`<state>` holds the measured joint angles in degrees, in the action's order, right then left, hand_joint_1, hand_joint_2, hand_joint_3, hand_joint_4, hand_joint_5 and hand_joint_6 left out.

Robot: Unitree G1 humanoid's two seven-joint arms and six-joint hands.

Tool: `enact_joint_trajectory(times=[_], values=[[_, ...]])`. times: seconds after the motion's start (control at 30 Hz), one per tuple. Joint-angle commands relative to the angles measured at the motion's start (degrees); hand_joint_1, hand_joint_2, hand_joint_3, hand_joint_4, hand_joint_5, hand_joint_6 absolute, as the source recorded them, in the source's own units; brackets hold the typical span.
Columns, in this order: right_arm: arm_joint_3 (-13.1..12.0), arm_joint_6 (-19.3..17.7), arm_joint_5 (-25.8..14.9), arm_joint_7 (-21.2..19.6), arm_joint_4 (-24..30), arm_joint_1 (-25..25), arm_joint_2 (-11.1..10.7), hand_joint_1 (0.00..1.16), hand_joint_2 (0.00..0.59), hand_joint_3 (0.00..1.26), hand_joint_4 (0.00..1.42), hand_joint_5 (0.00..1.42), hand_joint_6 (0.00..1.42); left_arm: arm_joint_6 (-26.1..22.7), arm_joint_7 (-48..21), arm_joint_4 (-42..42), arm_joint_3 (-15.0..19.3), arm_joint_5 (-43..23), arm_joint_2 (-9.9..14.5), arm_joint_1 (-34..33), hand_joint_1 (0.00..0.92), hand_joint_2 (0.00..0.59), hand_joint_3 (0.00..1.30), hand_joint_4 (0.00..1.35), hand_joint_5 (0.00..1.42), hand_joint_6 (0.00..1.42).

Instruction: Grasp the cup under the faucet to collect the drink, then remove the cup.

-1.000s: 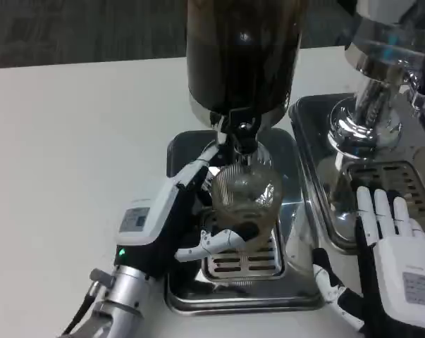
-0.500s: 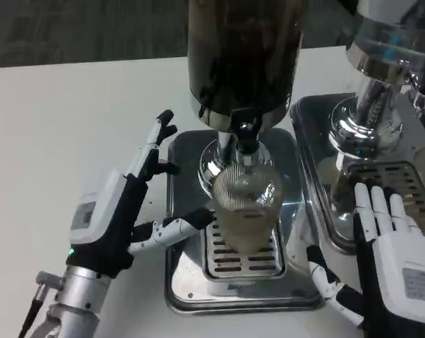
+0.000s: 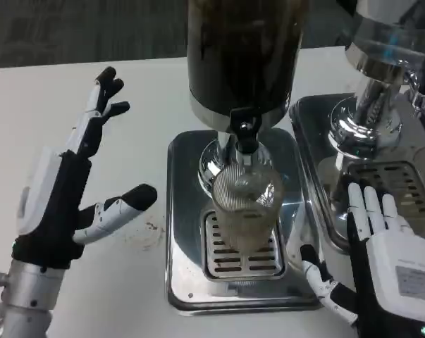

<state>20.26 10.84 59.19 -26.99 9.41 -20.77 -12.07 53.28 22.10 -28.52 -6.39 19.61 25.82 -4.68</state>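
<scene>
A clear ribbed cup point(image 3: 245, 206) stands upright on the drip grate point(image 3: 230, 259), directly under the black faucet point(image 3: 245, 132) of the dark drink dispenser point(image 3: 242, 56). It holds some pale liquid. My left hand point(image 3: 68, 190) is off to the left over the white table, fingers spread wide, holding nothing and well apart from the cup. My right hand point(image 3: 381, 257) is at the lower right, fingers straight and apart, its thumb near the tray's right edge, not touching the cup.
The cup's steel drip tray point(image 3: 184, 232) sits mid-table. A second steel tray point(image 3: 318, 141) with a chrome dispenser point(image 3: 378, 77) stands at the right, just behind my right hand. Open white table point(image 3: 71, 91) lies to the left.
My left hand let go of the cup and pulled away to the left, fingers opening wide. The cup stays under the faucet. My right hand edged slightly left.
</scene>
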Motion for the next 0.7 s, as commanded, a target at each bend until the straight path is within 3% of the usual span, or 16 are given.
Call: enact_joint_trajectory(times=[0.03, 0.27, 0.53, 0.7], values=[[-0.24, -0.75, -0.69, -0.3, -0.5, 0.5, -0.28, 0.34, 0.376, 0.0, 0.0, 0.0, 0.13, 4.01, -7.06, 2.98, 0.86, -6.76, 0.44, 0.65, 0.0, 0.037, 0.01, 0.0, 0.12, 0.06], [-0.29, -0.73, -0.54, -0.28, -0.78, 1.11, -0.09, 0.34, 0.376, 0.0, 0.0, 0.0, 0.13, 5.44, -25.17, 5.26, -2.02, -21.23, 0.43, -3.49, 0.0, 0.056, 0.01, 0.0, 0.13, 0.07], [-0.31, 0.14, -0.03, -1.42, -0.57, 0.26, 0.88, 0.34, 0.376, 0.0, 0.0, 0.0, 0.14, 3.99, -36.07, 6.99, -1.82, -27.15, -1.83, -5.18, 0.0, 0.076, 0.07, 0.0, 0.17, 0.12], [-0.16, 0.4, 0.05, -1.75, -0.45, 0.0, 1.1, 0.34, 0.376, 0.0, 0.0, 0.0, 0.14, 2.35, -40.74, 8.04, -1.9, -27.59, -3.13, -6.3, 0.0, 0.082, 0.09, 0.0, 0.18, 0.13]])
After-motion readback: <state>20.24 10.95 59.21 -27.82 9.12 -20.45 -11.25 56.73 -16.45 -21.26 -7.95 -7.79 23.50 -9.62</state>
